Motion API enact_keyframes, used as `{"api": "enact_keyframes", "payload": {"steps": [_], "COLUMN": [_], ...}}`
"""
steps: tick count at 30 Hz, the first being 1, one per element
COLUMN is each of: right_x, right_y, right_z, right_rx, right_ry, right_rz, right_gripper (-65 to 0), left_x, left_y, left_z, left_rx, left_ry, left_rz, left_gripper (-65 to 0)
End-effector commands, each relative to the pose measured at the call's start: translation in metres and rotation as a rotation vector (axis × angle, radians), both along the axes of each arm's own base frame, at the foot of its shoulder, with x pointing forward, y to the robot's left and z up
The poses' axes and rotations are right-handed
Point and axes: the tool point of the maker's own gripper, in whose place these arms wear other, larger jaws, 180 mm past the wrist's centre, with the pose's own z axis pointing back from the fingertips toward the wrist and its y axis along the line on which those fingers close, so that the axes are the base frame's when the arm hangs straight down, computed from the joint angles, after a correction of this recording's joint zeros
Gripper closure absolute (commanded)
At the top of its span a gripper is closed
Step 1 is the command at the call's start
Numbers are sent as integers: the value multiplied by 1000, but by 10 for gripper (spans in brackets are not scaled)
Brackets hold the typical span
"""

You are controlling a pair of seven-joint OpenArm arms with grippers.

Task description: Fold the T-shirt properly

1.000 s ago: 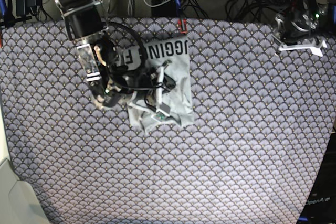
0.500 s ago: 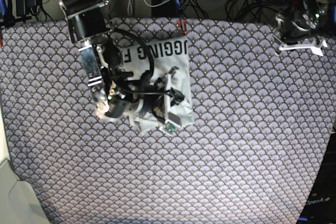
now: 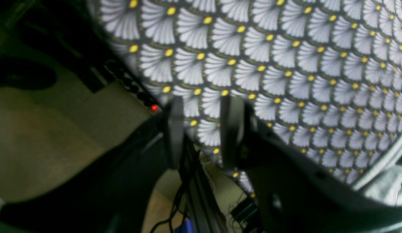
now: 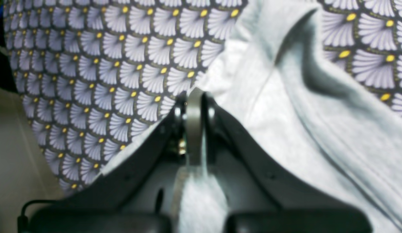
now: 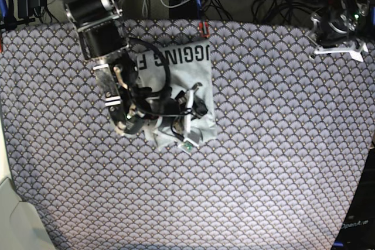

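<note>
Right now I have the shirt (image 5: 187,89) lying on the bench (image 5: 275,162) toward the far-left part of the base view, already folded down to a compact block with black lettering showing along its far edge. My right claw (image 4: 195,129) is shut but empty above the near part of that block; the wrist view shows fabric lying below the closed fingers and running off to the right in a soft ridge. My left claw (image 3: 202,129) is parked well apart, at the far edge of the bench, fingers slightly apart with nothing between them.

I judge this cloth light, limp and a little stretchy: it will sag and drag whatever layer lies under it, and a grip on one layer only will peel the fold open. The best hold is on a doubled edge or corner, catching all layers together, then lifting low and slow so the stack keeps its shape. The patterned cover (image 5: 76,191) may snag or ride up too.
</note>
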Motion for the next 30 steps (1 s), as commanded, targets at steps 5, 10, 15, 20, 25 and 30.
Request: {"api": "enact_keyframes", "payload": {"steps": [5, 10, 15, 20, 25, 30], "right_x": [10, 4, 2, -29, -75, -129], "right_y": [24, 16, -51, -131, -219, -306], "right_z": [26, 32, 59, 71, 62, 44], "right_rx": [79, -13, -202, -378, -504, -617], "right_ry": [-50, -92, -242, -313, -245, -91], "right_rz": [15, 82, 86, 35, -122, -331], "right_gripper": [0, 0, 0, 0, 0, 0], "left_x": [-2, -11, -34, -70, -93, -114], "left_y": [8, 16, 30, 43, 17, -27], "left_z": [8, 14, 12, 6, -12, -45], "left_rx": [37, 79, 135, 174, 129, 29], "left_ry": [-4, 18, 101, 208, 291, 383], "left_rz": [-20, -55, -107, -141, -218, -321], "left_gripper": [-194, -190, -190, -190, -188, -145]}}
